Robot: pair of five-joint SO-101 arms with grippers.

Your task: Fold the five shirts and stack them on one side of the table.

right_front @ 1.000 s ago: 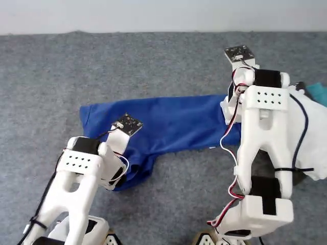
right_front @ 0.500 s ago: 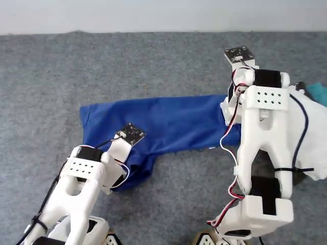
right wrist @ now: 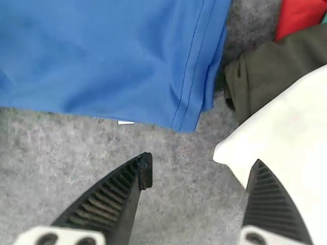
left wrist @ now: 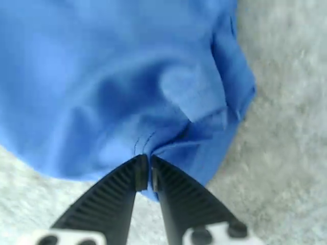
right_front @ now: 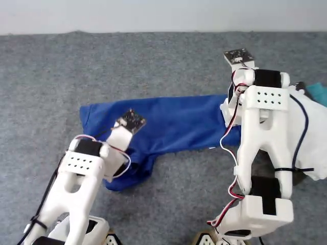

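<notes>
A blue shirt (right_front: 168, 122) lies partly folded across the middle of the grey table, with its near left part bunched up. My left gripper (left wrist: 148, 171) is shut on a pinch of that bunched blue cloth (left wrist: 153, 102) at the shirt's near left corner (right_front: 125, 176). My right gripper (right wrist: 199, 173) stands open above bare carpet just off the blue shirt's hemmed edge (right wrist: 191, 76), holding nothing. A white shirt (right wrist: 286, 153) lies beside its fingers.
At the table's right edge lies a pile of other shirts: white (right_front: 311, 138), teal (right_front: 319, 92), dark olive (right wrist: 265, 71) and red (right wrist: 301, 18). The right arm's white body (right_front: 263, 143) covers much of that side. Grey carpet (right_front: 153, 61) stretches behind the blue shirt.
The left arm has shifted slightly and its gripper has closed on the blue cloth; the bunched corner lies where it was. The right arm has stayed put.
</notes>
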